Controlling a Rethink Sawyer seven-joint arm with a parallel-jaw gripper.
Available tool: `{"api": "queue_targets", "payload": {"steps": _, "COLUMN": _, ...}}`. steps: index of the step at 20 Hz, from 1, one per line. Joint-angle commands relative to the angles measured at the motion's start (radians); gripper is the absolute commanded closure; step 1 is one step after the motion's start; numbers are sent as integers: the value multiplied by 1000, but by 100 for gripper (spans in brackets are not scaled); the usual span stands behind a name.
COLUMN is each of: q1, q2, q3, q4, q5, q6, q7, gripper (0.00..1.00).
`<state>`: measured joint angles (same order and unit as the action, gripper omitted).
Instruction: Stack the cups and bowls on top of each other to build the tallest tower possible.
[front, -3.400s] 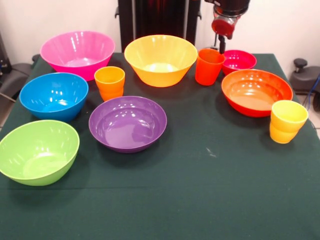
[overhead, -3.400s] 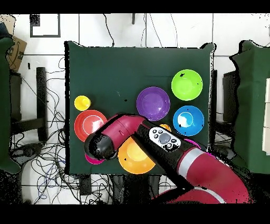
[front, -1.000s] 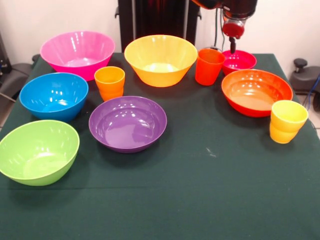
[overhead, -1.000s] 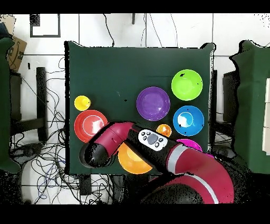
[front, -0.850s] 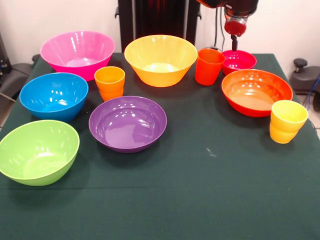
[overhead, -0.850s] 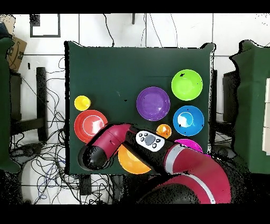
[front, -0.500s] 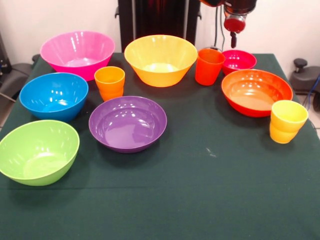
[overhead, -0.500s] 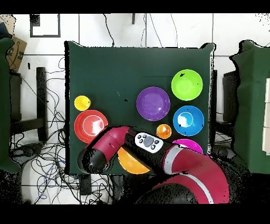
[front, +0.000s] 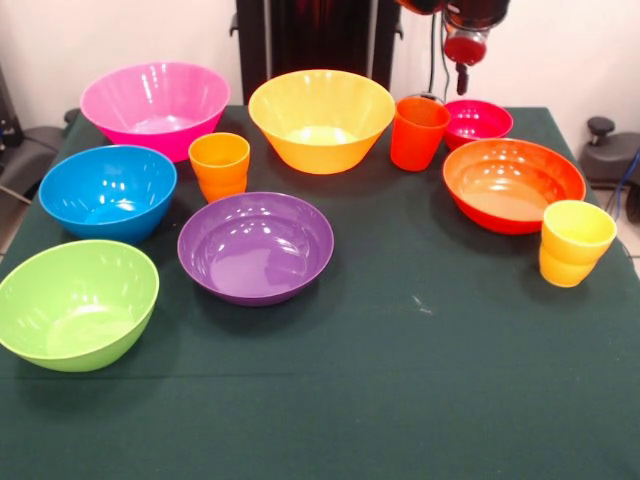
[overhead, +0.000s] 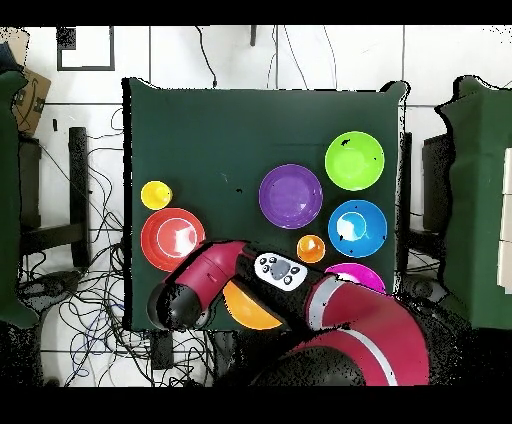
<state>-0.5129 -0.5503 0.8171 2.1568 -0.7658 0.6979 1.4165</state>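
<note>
All the glossy plastic cups and bowls are standing upright, mouths up, unstacked on the green bench. The small magenta-red bowl is sitting directly beneath the hanging end effector, apart; its grip cannot be told.

Bowls and cups stand apart across the table, none stacked.

Free room: the near edge of the worktop is bare cloth. Obstacles: green bowl, blue bowl and purple bowl crowd the left; orange-red bowl and yellow cup stand right. An open lane runs between purple and orange-red bowls.
</note>
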Motion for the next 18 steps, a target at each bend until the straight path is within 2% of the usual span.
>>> {"api": "queue_targets", "payload": {"steps": 1, "q1": 29, "q2": 26, "q3": -70, "q4": -1, "q5": -35, "q6": -86, "q7": 99, "gripper": 0}}
{"api": "queue_targets", "payload": {"steps": 8, "q1": 43, "q2": 65, "q3": -124, "q4": -15, "q5": -83, "q6": -132, "q7": 94, "gripper": 0}}
{"api": "queue_targets", "payload": {"steps": 12, "q1": 60, "q2": 80, "q3": -153, "q4": -33, "q5": -86, "q6": -141, "q7": 89, "gripper": 0}}
{"api": "queue_targets", "payload": {"steps": 15, "q1": 84, "q2": 110, "q3": -177, "q4": -68, "q5": -93, "q6": -173, "q7": 95, "gripper": 0}}
{"api": "queue_targets", "payload": {"steps": 18, "q1": 103, "q2": 134, "q3": -219, "q4": -105, "q5": -137, "q6": -206, "q7": 100, "gripper": 0}}
